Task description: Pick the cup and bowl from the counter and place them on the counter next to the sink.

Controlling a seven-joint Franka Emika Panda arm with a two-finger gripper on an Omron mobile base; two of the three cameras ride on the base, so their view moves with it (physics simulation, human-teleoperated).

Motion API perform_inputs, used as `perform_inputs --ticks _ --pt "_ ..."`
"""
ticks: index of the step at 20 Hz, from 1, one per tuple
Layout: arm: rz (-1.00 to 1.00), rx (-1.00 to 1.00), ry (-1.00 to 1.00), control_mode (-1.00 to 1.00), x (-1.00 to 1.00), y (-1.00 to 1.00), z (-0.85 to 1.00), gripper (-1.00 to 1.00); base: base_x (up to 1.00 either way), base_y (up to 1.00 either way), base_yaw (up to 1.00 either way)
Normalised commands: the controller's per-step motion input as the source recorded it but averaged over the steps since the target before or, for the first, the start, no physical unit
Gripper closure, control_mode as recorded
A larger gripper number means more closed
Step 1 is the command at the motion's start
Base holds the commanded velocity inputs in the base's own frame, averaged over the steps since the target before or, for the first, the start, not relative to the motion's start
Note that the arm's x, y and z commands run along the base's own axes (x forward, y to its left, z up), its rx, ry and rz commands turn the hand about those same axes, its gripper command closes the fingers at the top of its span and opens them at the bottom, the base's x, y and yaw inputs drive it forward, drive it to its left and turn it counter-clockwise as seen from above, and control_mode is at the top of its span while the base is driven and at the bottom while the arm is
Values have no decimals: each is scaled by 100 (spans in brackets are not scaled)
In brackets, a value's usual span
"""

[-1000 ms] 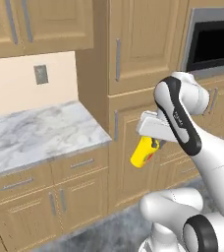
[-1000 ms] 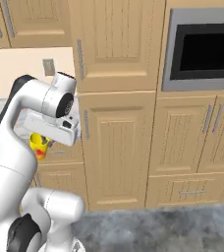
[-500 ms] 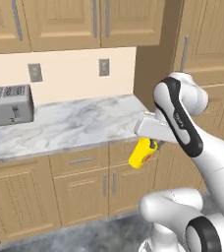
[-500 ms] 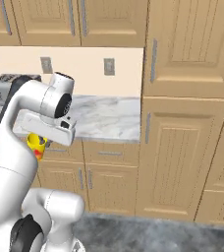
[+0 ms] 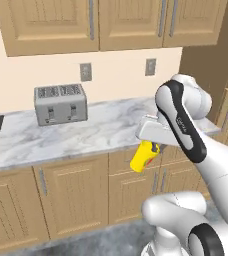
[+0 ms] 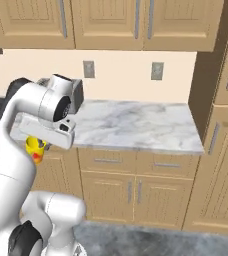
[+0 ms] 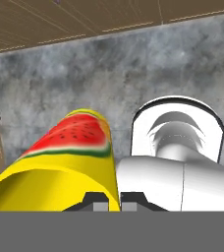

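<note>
The pincer is clamped on the rim wall of the cup, one finger inside and one outside, and the cup hangs tilted below it in front of the cabinet fronts, with the marble desk and toaster lying beyond and above it. Judged light, rigid and smooth-sided, the cup could swing or slip in so thin a hold. A firmer hold would span the body at mid-height.
</note>
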Motion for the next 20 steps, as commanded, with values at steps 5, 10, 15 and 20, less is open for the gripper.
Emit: perform_inputs --ticks 5,10,15,20 --pt "0 0 0 100 0 0 0 100 82 100 0" --pt "0 0 0 100 0 0 0 100 80 99 -1" --pt "0 0 0 100 0 0 0 100 29 94 0" --pt "0 0 0 100 0 0 0 100 7 51 -7"
